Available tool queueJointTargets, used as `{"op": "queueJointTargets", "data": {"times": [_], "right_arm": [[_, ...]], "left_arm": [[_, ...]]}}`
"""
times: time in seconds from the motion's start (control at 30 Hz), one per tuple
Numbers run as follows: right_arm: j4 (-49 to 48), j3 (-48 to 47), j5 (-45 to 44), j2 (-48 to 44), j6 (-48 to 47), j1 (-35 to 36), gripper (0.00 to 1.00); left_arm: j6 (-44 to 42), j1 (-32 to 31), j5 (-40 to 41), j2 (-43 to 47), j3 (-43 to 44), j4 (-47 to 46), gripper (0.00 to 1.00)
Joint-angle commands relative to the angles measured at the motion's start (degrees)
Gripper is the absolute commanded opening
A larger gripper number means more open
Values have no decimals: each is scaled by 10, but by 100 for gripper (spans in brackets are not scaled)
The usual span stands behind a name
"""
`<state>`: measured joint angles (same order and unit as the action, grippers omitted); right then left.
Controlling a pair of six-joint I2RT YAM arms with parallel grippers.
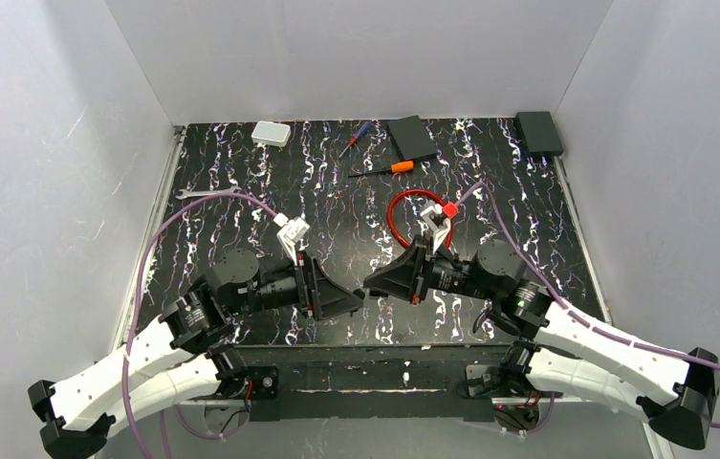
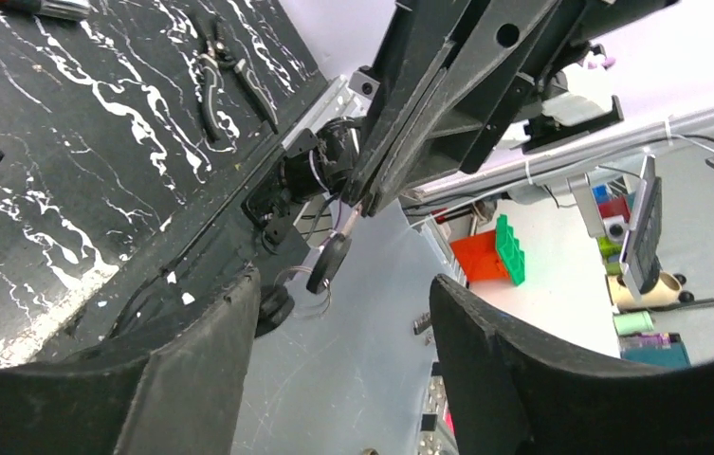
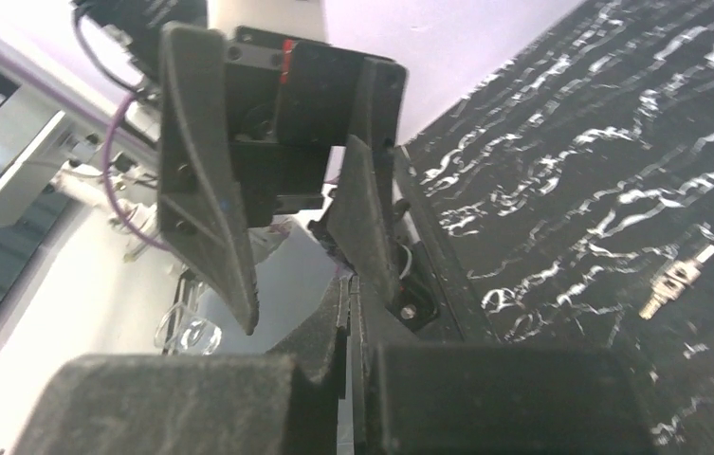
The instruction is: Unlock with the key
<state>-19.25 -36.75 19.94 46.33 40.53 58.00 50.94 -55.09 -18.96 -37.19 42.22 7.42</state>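
Right gripper point(image 3: 348, 318) holds the key point(image 2: 330, 262)
Its fingers are pinching the key's metal end, and the dark head sticks out sideways toward the left gripper, over the middle of the table's point(image 1: 241, 191) near edge. The left gripper point(image 1: 358, 295) faces it, fingers spread apart.

The table point(image 1: 241, 182) has a glossy black top veined with white, like polished marble. The left gripper point(image 2: 341, 282) and right gripper point(image 3: 346, 289) are matt black plastic, a little grainy along the edges. The key point(image 2: 330, 262) has a dark, faintly shiny plastic head and a bright metal bit. The arm shells point(image 1: 136, 368) are smooth white plastic. The wrench point(image 1: 198, 194) is bare silvery metal. The screwdriver point(image 1: 384, 169) has a sleek orange plastic handle. The red cable point(image 1: 411, 194) looks smooth and shiny. The walls point(image 1: 356, 57) are pale and matt.
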Motion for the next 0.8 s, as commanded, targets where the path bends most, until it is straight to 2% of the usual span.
{"op": "queueJointTargets", "data": {"times": [0.0,0.1,0.13,0.23,0.47,0.63,0.77], "right_arm": [[103,-50,-85,-22,-4,0,1],[173,-67,-150,-22,12,0,1],[205,-75,-182,-22,26,0,1],[313,-104,-282,-12,79,0,1],[566,-217,-409,57,215,0,1],[631,-233,-450,73,331,0,1],[681,-265,-448,116,376,0,1]], "left_arm": [[-28,2,38,4,22,31,67],[-50,1,58,5,23,33,70],[-62,1,43,3,22,21,71],[-93,-1,43,-9,22,18,68],[-157,-17,192,-28,-2,25,66],[-237,-63,268,-42,-54,-95,68],[-316,-109,306,-74,-71,-179,67]]}}
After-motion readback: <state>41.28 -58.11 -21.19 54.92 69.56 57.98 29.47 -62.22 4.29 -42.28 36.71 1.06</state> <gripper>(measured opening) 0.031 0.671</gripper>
